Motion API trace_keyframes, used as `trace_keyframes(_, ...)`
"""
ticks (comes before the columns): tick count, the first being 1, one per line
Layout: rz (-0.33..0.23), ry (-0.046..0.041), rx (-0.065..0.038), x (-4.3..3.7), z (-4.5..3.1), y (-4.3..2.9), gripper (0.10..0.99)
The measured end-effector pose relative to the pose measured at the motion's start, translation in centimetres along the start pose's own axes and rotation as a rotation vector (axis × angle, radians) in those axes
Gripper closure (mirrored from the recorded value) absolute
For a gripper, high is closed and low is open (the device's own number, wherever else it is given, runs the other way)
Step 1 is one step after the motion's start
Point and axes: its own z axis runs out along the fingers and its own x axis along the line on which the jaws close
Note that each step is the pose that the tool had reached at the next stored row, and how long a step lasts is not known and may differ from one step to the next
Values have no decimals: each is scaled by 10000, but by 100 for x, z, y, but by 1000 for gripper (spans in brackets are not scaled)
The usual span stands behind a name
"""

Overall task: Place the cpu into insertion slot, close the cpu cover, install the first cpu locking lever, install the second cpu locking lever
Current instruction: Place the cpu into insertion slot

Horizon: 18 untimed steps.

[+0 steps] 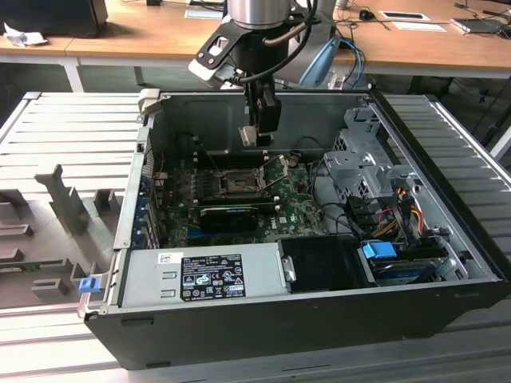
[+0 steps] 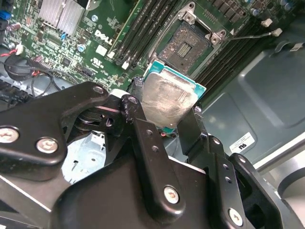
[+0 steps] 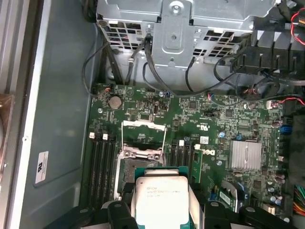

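Observation:
The cpu (image 2: 167, 98), a flat square chip with a pale silvery face and green edge, is pinched between the black fingers of my gripper (image 2: 166, 107), which is shut on it. In the exterior view the gripper (image 1: 257, 136) hangs inside the open computer case, a little above the motherboard, with the insertion slot (image 1: 239, 182) below it. The slot (image 2: 189, 44) lies bare, its dark contact field showing. In the first wrist view the cpu (image 3: 159, 198) partly hides the slot (image 3: 129, 167), and the cpu cover (image 3: 143, 125) is swung open beyond it. A thin locking lever (image 2: 252, 35) sticks out beside the slot.
Memory slots (image 3: 102, 162) flank the socket. A finned heatsink (image 3: 245, 155) and an expansion card (image 1: 227, 214) sit nearby. The metal drive cage (image 3: 176, 28) with cables and the power supply (image 1: 200, 275) stand along the case walls (image 1: 263, 319).

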Motion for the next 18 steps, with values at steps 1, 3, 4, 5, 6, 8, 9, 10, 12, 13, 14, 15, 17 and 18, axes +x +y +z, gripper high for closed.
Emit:
trace_keyframes(1, 82, -8, -1, 0, 3, 0, 553)
trace_keyframes(3, 215, -19, -4, 0, 10, -1, 553)
trace_keyframes(4, 250, -22, -5, 0, 14, -2, 553)
trace_keyframes(5, 265, -23, -6, 0, 18, -3, 553)
trace_keyframes(6, 276, -23, -6, 0, 24, -5, 553)
trace_keyframes(8, 281, -24, -6, -1, 35, -6, 553)
trace_keyframes(9, 282, -23, -7, -1, 45, -7, 553)
trace_keyframes(10, 281, -24, -6, -1, 51, -8, 553)
trace_keyframes(12, 281, -24, -6, -1, 63, -9, 553)
trace_keyframes(13, 282, -25, -6, -1, 67, -9, 553)
trace_keyframes(14, 282, -24, -6, -1, 74, -10, 553)
trace_keyframes(15, 283, -24, -6, -1, 78, -10, 553)
trace_keyframes(17, 284, -24, -7, -2, 86, -11, 553)
trace_keyframes(18, 284, -24, -6, -2, 89, -11, 553)
